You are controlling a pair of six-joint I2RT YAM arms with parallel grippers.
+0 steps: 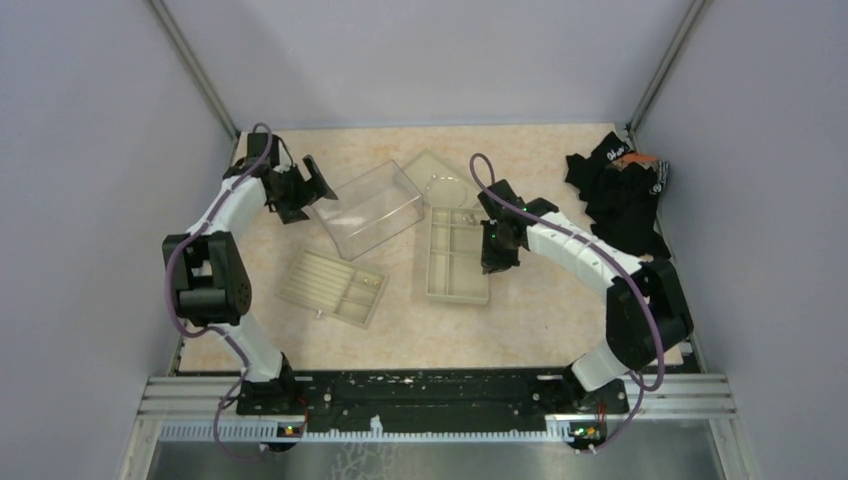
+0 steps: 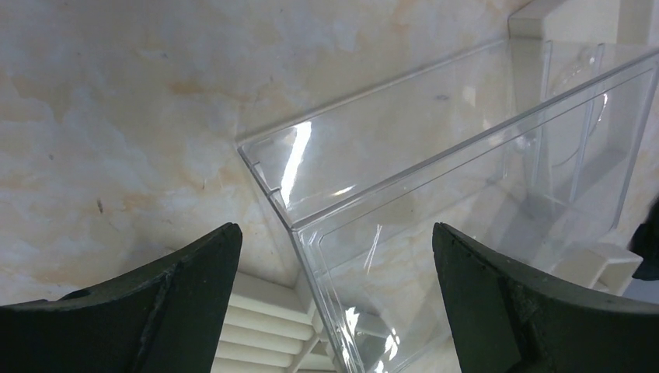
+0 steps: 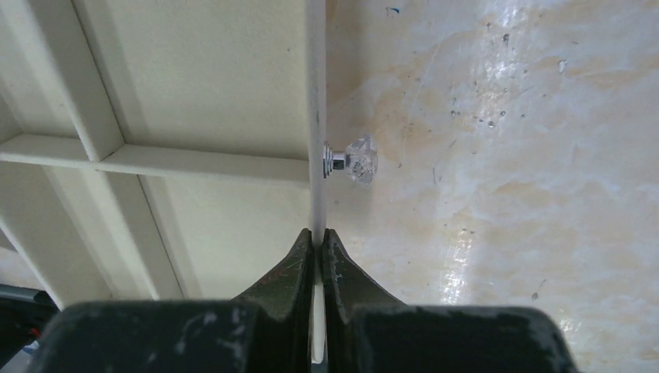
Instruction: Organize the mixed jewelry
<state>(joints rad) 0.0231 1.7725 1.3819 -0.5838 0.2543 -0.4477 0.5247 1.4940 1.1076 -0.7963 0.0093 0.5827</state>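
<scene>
A thin silvery wire loop point(image 1: 449, 189) lies in the back beige tray point(image 1: 425, 165). A small crystal knob sticks out from the front wall of the ridged beige tray point(image 1: 333, 287). My left gripper point(image 1: 322, 190) is open beside the clear plastic box point(image 1: 368, 208). In the left wrist view its jaws point(image 2: 334, 233) stand wide on either side of the box's corner edge point(image 2: 311, 256), not touching it. My right gripper point(image 1: 493, 258) is shut on the right wall of the middle beige tray point(image 1: 457, 255). The right wrist view point(image 3: 317, 233) shows the wall pinched between the fingers, below a crystal knob point(image 3: 353, 159).
A black cloth heap point(image 1: 620, 195) lies at the back right. The clear box stands between the ridged tray and the back tray. The ridged tray also shows under the left gripper point(image 2: 264, 326). Grey walls enclose the marbled table point(image 1: 540, 310).
</scene>
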